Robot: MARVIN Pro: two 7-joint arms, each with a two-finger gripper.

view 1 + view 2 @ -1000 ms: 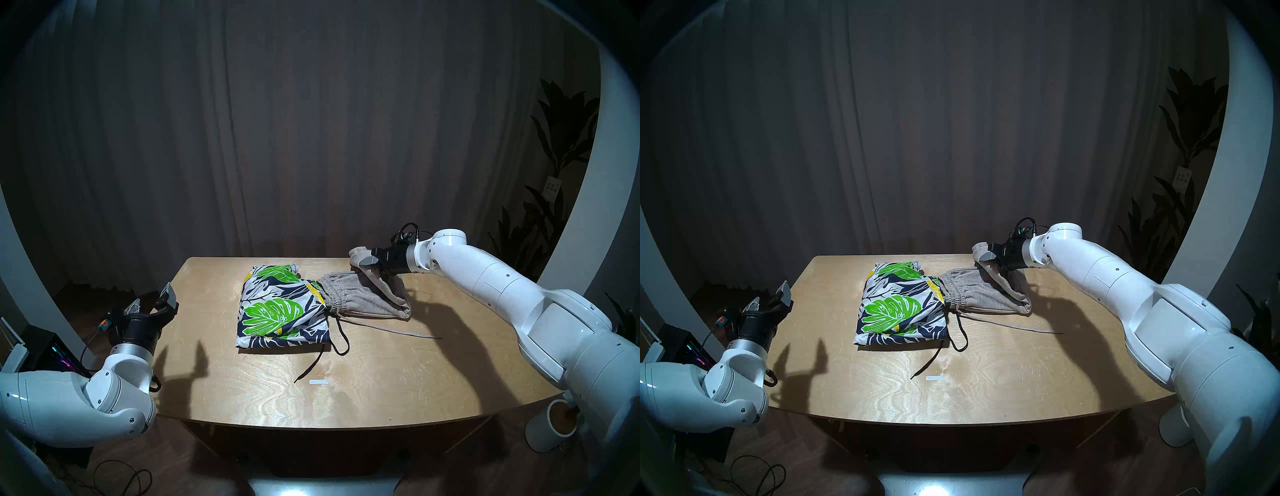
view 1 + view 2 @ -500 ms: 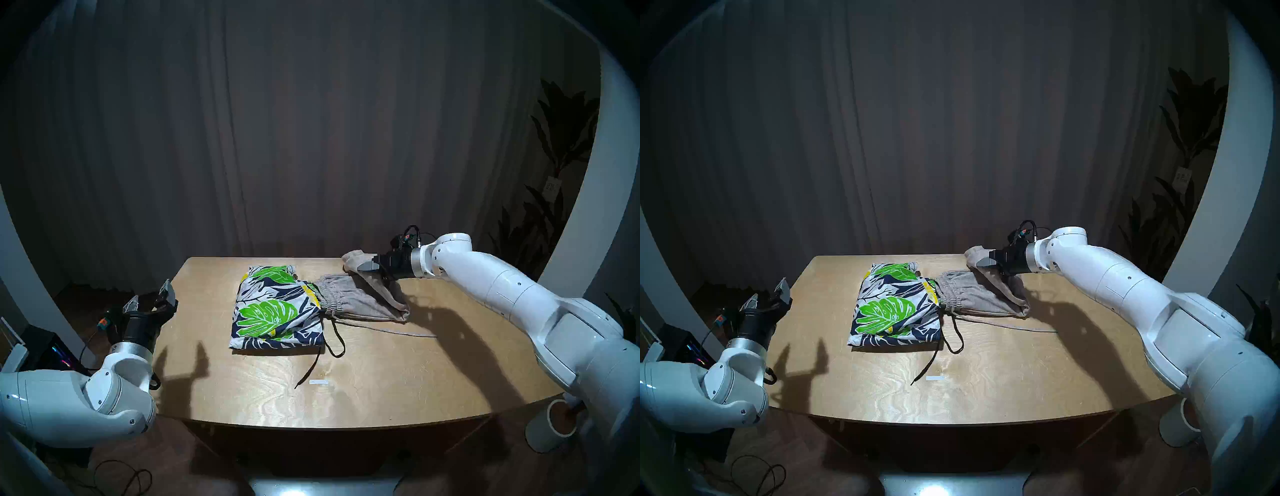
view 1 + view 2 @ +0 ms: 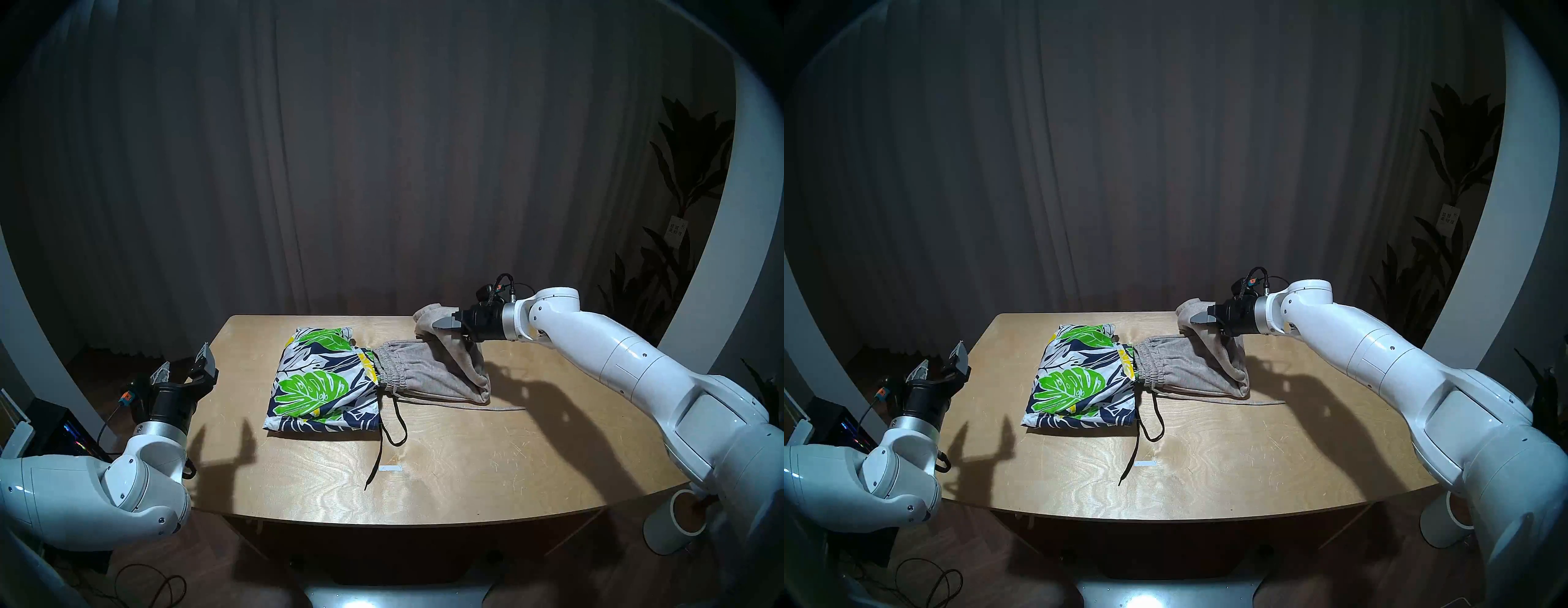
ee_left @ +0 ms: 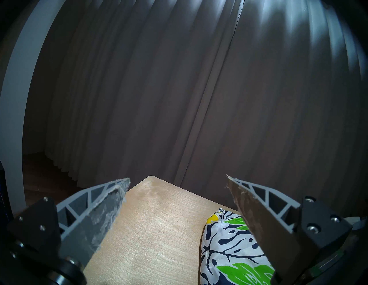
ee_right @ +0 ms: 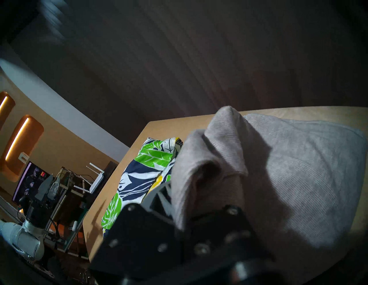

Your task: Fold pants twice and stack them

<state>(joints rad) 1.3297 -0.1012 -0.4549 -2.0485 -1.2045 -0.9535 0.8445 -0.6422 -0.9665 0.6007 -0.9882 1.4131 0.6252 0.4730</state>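
Note:
The folded leaf-print shorts (image 3: pixel 324 382) (image 3: pixel 1083 382) (image 4: pixel 235 250) (image 5: pixel 143 179) lie on the table's left half, with a black drawstring (image 3: pixel 382 446) trailing toward the front. Their right edge overlaps the waistband of the light-grey shorts (image 3: pixel 428 373) (image 3: pixel 1187 373) (image 5: pixel 288 169). My right gripper (image 3: pixel 439 325) (image 3: pixel 1197 318) is shut on a raised leg end of the grey shorts, lifted above the table and bent back leftward. My left gripper (image 3: pixel 184 361) (image 3: pixel 941 358) (image 4: pixel 177 183) hovers open and empty at the table's left edge, pointing forward.
A wooden table (image 3: pixel 424 467) carries a small white strip (image 3: pixel 390 468) near the front. A thin grey cord (image 3: pixel 488 408) trails right from the grey shorts. Beside the table's right front corner, a white cup (image 3: pixel 674 526) stands on the floor. Dark curtains hang behind.
My right gripper has moved left with the grey leg end, and both pairs of shorts have slid leftward across the table. The left arm has not moved.

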